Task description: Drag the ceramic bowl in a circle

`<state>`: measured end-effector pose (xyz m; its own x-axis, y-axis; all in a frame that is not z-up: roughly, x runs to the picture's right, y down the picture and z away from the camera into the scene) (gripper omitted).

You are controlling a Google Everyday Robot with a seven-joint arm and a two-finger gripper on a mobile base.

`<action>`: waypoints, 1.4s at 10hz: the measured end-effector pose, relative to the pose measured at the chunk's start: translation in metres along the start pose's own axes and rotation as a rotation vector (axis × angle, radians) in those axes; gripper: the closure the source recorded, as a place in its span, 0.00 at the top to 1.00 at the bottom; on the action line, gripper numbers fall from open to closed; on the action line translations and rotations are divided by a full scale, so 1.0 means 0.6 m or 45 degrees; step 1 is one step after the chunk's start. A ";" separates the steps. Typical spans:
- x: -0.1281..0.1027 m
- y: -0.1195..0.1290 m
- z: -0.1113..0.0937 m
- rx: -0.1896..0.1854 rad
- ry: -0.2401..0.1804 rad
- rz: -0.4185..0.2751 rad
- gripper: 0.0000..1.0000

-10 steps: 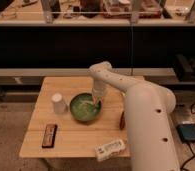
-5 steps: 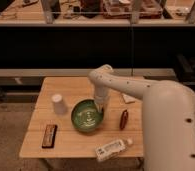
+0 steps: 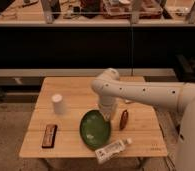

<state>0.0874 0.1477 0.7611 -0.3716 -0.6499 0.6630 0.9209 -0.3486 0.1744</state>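
Note:
The ceramic bowl (image 3: pixel 95 130) is round, shallow and green, with a paler inside. It is held up above the wooden table (image 3: pixel 76 92) near the front edge, right of centre. My gripper (image 3: pixel 109 116) comes down from the white arm (image 3: pixel 141 92) and sits at the bowl's upper right rim. The bowl looks tilted toward the camera.
A small white cup (image 3: pixel 57 104) stands at the table's left. A dark flat bar (image 3: pixel 49 135) lies at the front left. A brown oblong item (image 3: pixel 123 119) lies right of the bowl. A white packet (image 3: pixel 111 149) lies at the front edge, near the bowl's lower right.
The bowl has moved toward the table's front edge, with the gripper staying at its rim. The view has stayed the same and the arm now reaches in from the right.

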 end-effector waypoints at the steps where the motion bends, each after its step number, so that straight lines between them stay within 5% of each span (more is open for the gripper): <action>1: -0.009 0.028 0.009 -0.029 -0.004 0.049 0.00; 4: 0.002 0.167 0.036 -0.113 0.017 0.293 0.00; 8: 0.109 0.265 0.050 -0.081 0.046 0.503 0.00; 12: 0.212 0.230 0.097 -0.021 0.014 0.508 0.00; 14: 0.240 0.143 0.129 0.002 -0.038 0.412 0.00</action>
<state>0.1219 0.0767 0.9277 -0.0557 -0.7065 0.7055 0.9909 -0.1259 -0.0478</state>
